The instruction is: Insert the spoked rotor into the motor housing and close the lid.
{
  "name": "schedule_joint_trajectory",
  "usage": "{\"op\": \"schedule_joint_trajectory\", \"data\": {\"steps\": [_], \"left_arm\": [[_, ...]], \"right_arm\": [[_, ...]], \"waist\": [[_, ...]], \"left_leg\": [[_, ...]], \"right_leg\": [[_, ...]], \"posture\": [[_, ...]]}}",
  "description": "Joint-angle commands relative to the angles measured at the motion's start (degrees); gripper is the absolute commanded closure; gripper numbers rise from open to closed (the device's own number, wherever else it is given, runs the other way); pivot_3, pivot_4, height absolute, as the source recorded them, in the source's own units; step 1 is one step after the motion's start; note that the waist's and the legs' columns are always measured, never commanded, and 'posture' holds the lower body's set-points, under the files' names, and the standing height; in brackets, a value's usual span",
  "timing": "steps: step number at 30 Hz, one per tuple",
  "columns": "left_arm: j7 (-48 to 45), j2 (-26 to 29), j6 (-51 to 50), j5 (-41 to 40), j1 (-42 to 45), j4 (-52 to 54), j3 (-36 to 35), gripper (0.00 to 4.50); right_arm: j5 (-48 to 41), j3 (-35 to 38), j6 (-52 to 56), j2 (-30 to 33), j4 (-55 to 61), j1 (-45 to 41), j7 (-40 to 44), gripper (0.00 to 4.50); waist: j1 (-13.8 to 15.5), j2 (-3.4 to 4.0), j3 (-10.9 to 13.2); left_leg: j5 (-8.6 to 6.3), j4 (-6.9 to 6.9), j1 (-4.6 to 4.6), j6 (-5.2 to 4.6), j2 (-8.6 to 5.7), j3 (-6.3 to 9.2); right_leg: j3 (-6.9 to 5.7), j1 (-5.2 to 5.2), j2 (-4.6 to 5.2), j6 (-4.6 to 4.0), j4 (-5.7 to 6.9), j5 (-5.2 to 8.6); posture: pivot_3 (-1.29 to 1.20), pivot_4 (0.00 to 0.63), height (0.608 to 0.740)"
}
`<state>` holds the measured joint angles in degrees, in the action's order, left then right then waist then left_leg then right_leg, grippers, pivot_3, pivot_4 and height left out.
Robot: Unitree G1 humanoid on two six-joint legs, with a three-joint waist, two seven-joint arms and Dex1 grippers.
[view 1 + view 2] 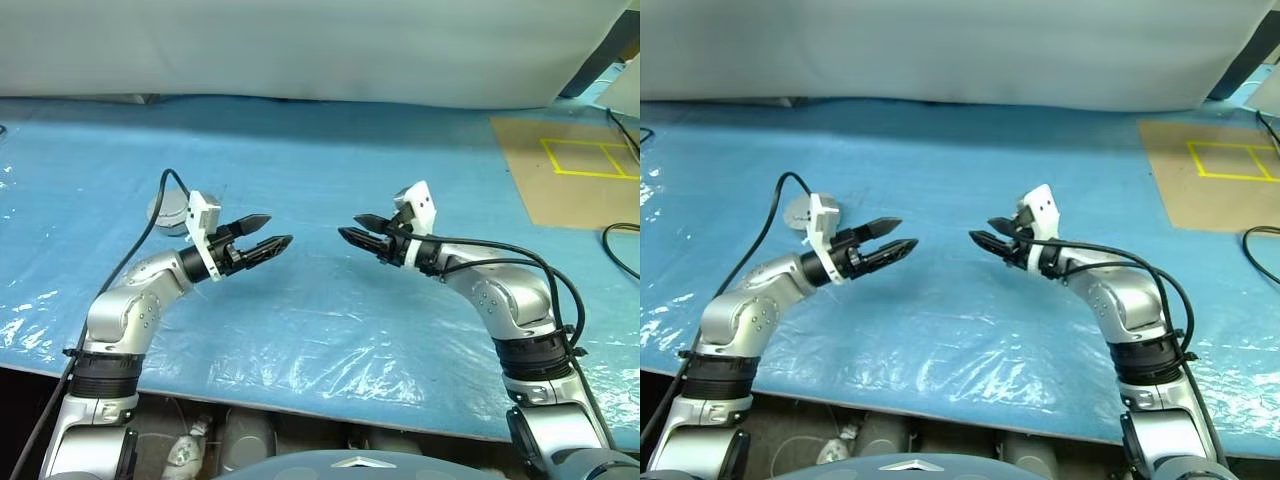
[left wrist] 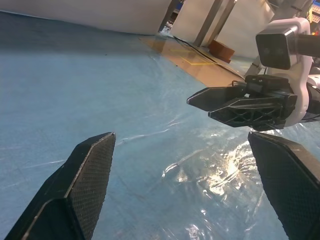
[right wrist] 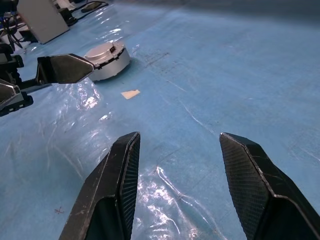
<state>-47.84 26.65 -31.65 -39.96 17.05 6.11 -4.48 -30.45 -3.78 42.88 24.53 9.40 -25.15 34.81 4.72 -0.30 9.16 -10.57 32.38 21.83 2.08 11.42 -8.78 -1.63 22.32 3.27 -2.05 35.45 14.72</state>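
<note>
The motor housing (image 3: 107,61), a squat round silver-grey cylinder, stands on the blue table at the back left, partly behind my left wrist (image 1: 165,210). A flat pale disc, seemingly the lid (image 3: 102,50), covers its top. The spoked rotor is out of view. My left gripper (image 1: 278,229) hovers above the table, in front and to the right of the housing, open and empty. My right gripper (image 1: 348,226) faces it tip to tip across a small gap, also open with nothing between its fingers (image 3: 125,170). Neither gripper touches the housing.
Wrinkled clear plastic (image 1: 320,340) covers the blue table near its front edge. A brown board with yellow tape lines (image 1: 570,170) lies at the back right, with a black cable (image 1: 620,250) beside it. A small beige scrap (image 3: 131,93) lies near the housing.
</note>
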Motion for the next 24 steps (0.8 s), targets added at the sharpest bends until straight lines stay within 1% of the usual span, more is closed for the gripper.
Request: {"op": "schedule_joint_trajectory", "data": {"steps": [1, 24], "left_arm": [[0.93, -0.22, 1.12, -0.26, -0.38, 2.32, -2.19, 0.02], [2.55, -1.89, 2.45, 0.09, -1.57, 3.11, -2.45, 0.02]], "right_arm": [[0.84, -0.14, -1.58, -0.6, -0.23, -2.09, 0.94, 1.89], [3.29, -0.16, -2.14, -1.48, -3.11, -4.26, 3.9, 1.89]], "waist": [[-0.12, 0.0, 0.0], [-0.39, 0.01, 0.0]], "left_leg": [[0.0, 0.01, 0.0, 0.0, 0.02, -0.01], [0.0, 0.06, 0.0, -0.01, 0.04, -0.01]], "right_leg": [[0.01, 0.0, 0.0, 0.0, 0.01, 0.0], [0.01, 0.0, -0.01, -0.02, 0.08, 0.0]], "posture": [[0.0, 0.15, 0.74], [0.0, 0.15, 0.74]]}}
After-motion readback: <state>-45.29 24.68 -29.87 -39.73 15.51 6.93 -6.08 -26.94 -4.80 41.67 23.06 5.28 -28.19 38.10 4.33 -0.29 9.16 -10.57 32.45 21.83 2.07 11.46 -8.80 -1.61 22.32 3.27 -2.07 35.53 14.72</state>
